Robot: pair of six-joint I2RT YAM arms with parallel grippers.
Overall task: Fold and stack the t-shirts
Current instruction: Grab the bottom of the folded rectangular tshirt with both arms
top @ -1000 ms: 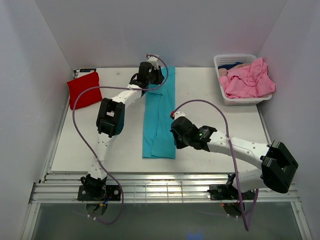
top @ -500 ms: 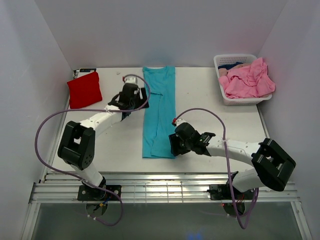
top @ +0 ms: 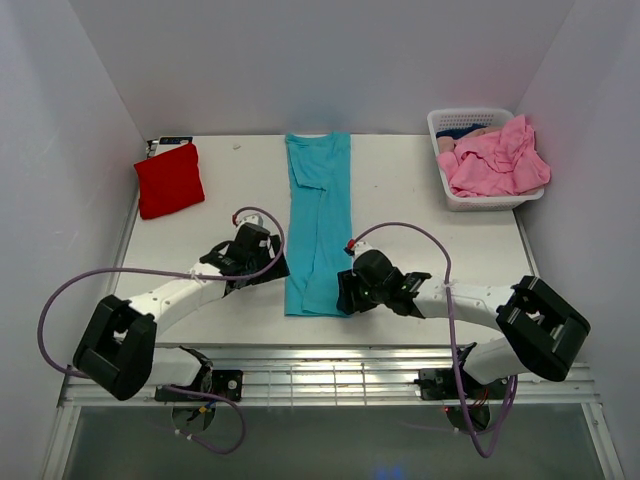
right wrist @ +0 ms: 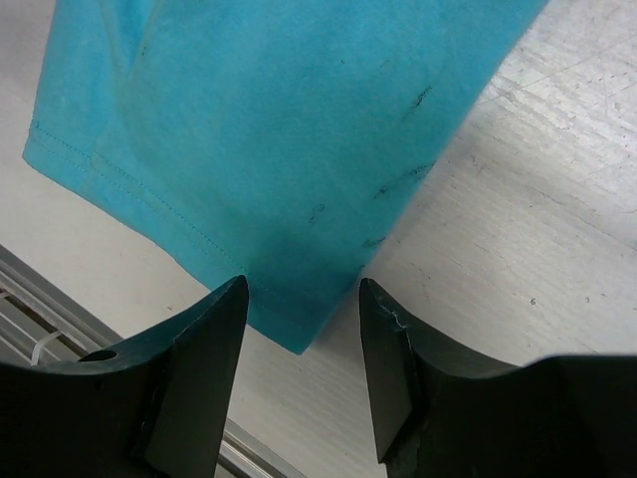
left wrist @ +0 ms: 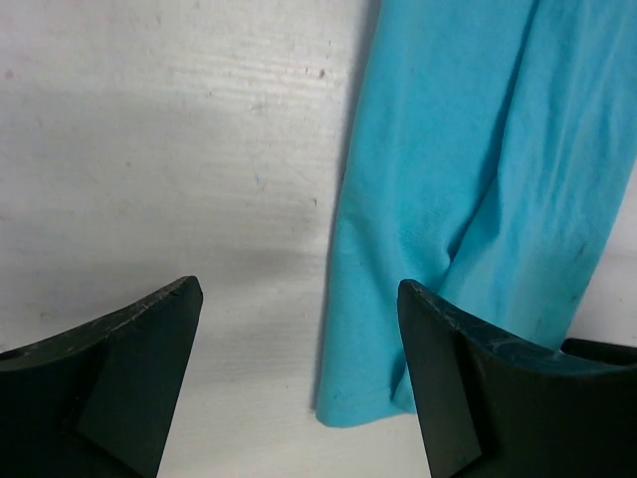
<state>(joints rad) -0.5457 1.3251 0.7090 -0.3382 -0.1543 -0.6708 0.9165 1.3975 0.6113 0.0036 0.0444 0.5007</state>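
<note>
While both arms reach low over the near part of the table [top: 420,200], three groups of t-shirts can be counted. One teal t-shirt [top: 318,225] is laid flat as a long narrow strip in the middle, running from the far edge almost to the near edge. One red t-shirt [top: 168,178] is folded at the far left corner. Pink t-shirts [top: 495,160] are heaped in the single white basket [top: 441,176] at the far right, spilling over its rim; they are possibly two, but the number cannot be told from the bundle.

The left gripper [left wrist: 297,291] is held wide apart over the strip's near left corner, with nothing gripped. The right gripper [right wrist: 302,287] is likewise spread, its jaws straddling the near right corner of the hem, with nothing held.

Bare tabletop is left on both sides of the strip, toward the red shirt and toward the basket. Only a narrow margin is seen between the near hem and the table's near edge.
</note>
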